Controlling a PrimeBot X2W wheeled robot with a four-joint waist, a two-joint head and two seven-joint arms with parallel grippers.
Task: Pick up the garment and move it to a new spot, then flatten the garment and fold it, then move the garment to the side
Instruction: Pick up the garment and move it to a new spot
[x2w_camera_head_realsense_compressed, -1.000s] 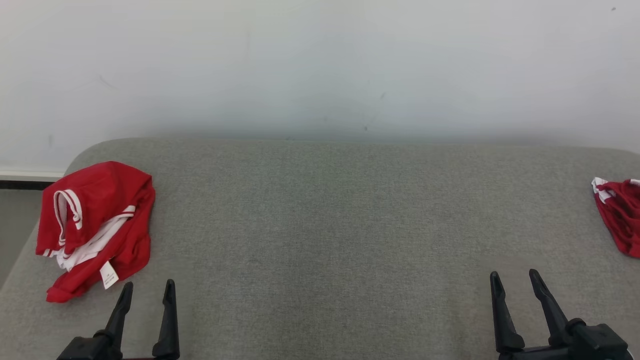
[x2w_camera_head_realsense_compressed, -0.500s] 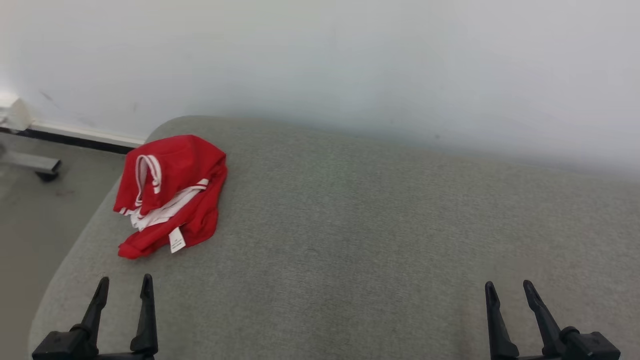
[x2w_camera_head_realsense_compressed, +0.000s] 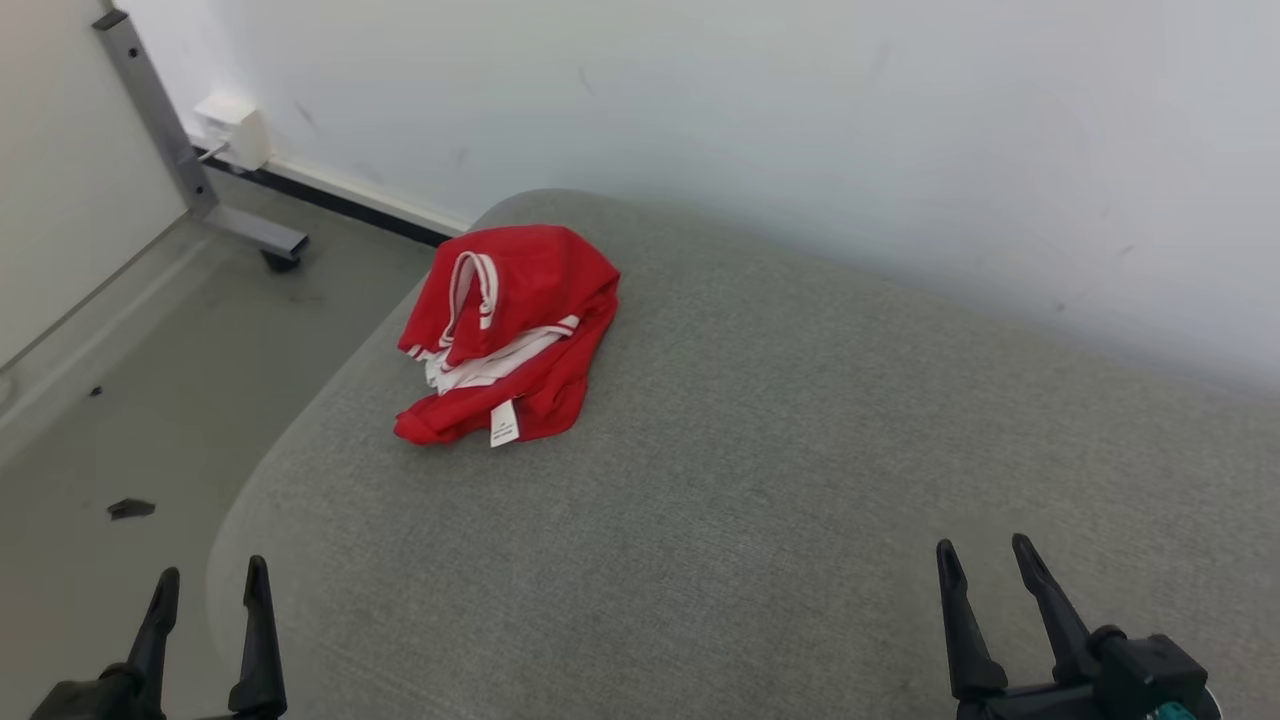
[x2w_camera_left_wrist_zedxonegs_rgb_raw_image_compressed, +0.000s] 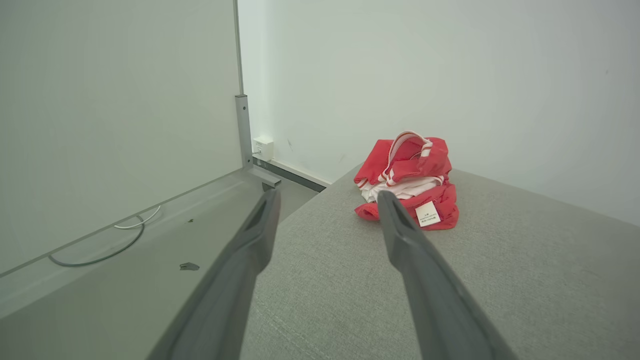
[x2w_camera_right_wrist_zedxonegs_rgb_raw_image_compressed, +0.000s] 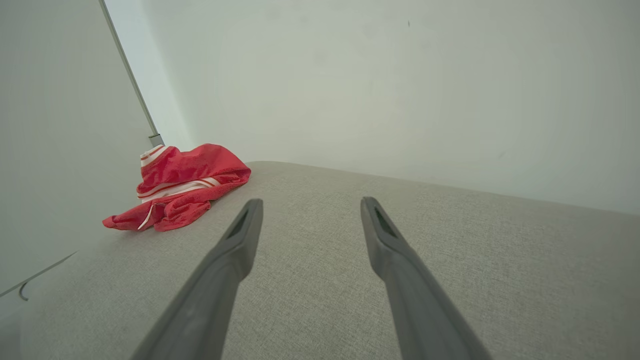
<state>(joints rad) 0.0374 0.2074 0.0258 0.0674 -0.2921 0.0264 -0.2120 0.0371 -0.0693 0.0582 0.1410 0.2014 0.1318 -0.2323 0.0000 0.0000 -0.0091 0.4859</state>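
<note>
The garment (x2w_camera_head_realsense_compressed: 510, 330), red with white stripes and trim, lies bunched in a loose heap near the far left corner of the grey fabric-covered surface (x2w_camera_head_realsense_compressed: 760, 480). A small white label (x2w_camera_head_realsense_compressed: 504, 428) shows at its near edge, facing up. Nothing touches it.

In the left wrist view the garment (x2w_camera_left_wrist_zedxonegs_rgb_raw_image_compressed: 435, 160) sits ahead and a little to the right of the left end effector (x2w_camera_left_wrist_zedxonegs_rgb_raw_image_compressed: 327, 194), well apart from it. The right wrist view has the garment (x2w_camera_right_wrist_zedxonegs_rgb_raw_image_compressed: 185, 175) far off to its left.

The left end effector (x2w_camera_head_realsense_compressed: 212, 568) hangs at the surface's near left edge, its two fingers spread apart and holding nothing. The right end effector (x2w_camera_head_realsense_compressed: 982, 543) is over the near right part of the surface, fingers likewise apart and empty.

Behind the surface rises a pale wall (x2w_camera_head_realsense_compressed: 800, 120). To the left is a grey floor (x2w_camera_head_realsense_compressed: 120, 400) with a small dark scrap (x2w_camera_head_realsense_compressed: 130, 508) on it, a slanting metal post (x2w_camera_head_realsense_compressed: 160, 120) on a wheeled foot, and what looks like a white socket box (x2w_camera_head_realsense_compressed: 232, 130) at the wall's base.
</note>
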